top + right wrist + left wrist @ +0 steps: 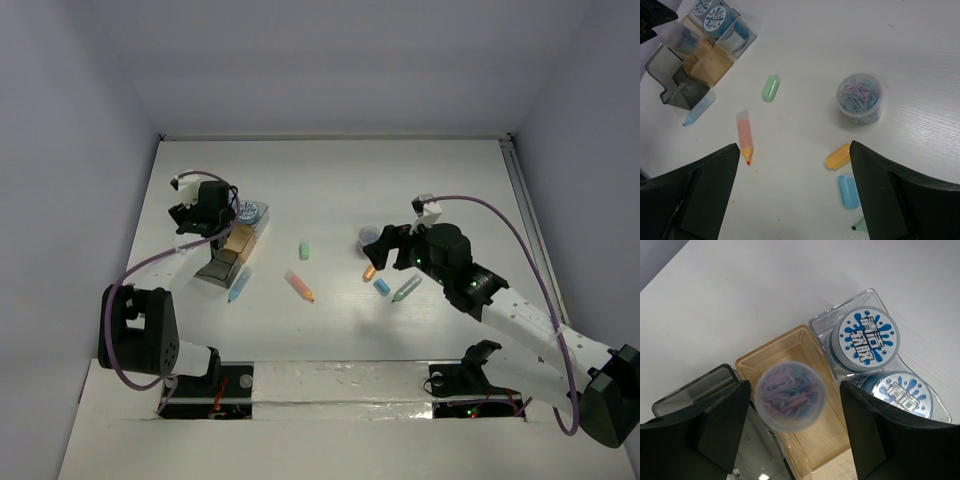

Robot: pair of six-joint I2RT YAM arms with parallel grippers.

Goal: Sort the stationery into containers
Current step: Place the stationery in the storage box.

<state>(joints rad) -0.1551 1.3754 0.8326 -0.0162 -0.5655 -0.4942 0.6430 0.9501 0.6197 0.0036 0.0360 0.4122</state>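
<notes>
My left gripper is open over a row of small boxes. A round see-through tub of coloured paper clips sits blurred between its fingers, touching neither, above the amber box. The clear box beside it holds two patterned-top tubs. My right gripper is open and empty above the table. Ahead of it lie another paper-clip tub, an orange cap, a blue cap, an orange highlighter and a green cap.
A dark smoky box stands at the near end of the row. A blue highlighter lies next to it. A teal highlighter lies under my right arm. White walls close the table at the back and sides.
</notes>
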